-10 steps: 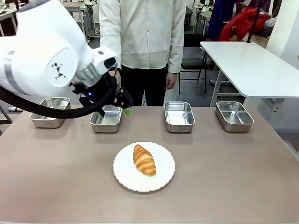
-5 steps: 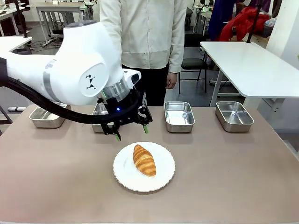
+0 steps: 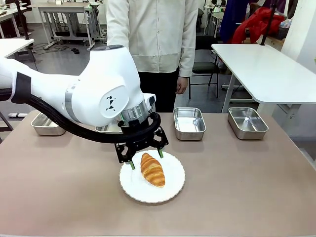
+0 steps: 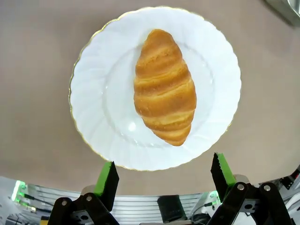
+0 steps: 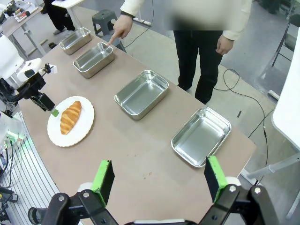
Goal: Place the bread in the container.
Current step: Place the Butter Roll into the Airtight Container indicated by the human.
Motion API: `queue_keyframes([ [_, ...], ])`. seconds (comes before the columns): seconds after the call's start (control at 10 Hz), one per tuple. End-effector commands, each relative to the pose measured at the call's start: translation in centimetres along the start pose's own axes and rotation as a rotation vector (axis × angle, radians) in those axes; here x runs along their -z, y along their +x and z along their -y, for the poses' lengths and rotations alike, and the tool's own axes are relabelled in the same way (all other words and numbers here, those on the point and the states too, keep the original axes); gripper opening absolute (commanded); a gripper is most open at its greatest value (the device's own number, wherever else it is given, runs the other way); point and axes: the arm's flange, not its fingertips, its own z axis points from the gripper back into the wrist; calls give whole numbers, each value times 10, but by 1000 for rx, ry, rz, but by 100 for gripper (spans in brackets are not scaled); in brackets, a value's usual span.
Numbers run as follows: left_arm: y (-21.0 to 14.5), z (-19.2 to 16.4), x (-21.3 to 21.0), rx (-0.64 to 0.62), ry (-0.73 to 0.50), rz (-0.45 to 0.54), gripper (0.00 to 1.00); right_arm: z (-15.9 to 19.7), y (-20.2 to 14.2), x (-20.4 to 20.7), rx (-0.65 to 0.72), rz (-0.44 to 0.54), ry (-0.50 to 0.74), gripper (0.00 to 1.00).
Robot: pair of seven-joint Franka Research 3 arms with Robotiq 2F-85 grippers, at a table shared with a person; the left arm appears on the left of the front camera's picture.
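The bread, a golden-brown croissant (image 3: 152, 170) (image 4: 164, 86) (image 5: 70, 117), lies on a round white plate (image 3: 133, 185) (image 4: 103, 93) near the table's front. My left gripper (image 3: 146, 160) (image 4: 164, 173) hangs open just above the croissant's far end, its green pads either side and not touching it. A person's hand (image 5: 119, 35) points a finger at the second steel tray from the left, the container (image 5: 93, 59), which my left arm mostly hides in the front view (image 3: 104, 129). My right gripper (image 5: 158, 176) is open and holds nothing, high above the table.
Three more steel trays stand in the back row: far left (image 3: 47, 126) (image 5: 76, 40), middle right (image 3: 189, 123) (image 5: 141, 93) and far right (image 3: 248, 122) (image 5: 201, 136). The person stands at the far edge. Bare tabletop lies around the plate.
My left arm swung from above the second tray toward the front and came down over the plate. Its open fingers now sit at the croissant's far end.
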Motion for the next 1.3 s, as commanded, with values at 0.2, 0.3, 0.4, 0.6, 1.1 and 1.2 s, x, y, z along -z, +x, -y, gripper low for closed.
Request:
queue_keyframes([
  [0.2,1,0,-2,3,-2,3,100,2,1,0,-18,27,15,100],
  [0.3,3,4,10,5,62,7,100,2,1,0,-18,27,15,100],
  [0.4,8,8,18,14,83,8,100,2,1,0,-18,27,15,100],
  [0.6,17,11,31,46,78,-16,100,2,1,0,-18,27,15,100],
  [1.1,36,15,56,56,53,-58,100,2,1,0,-18,27,15,100],
  [1.2,39,19,62,59,62,-66,100,2,1,0,-18,27,15,100],
])
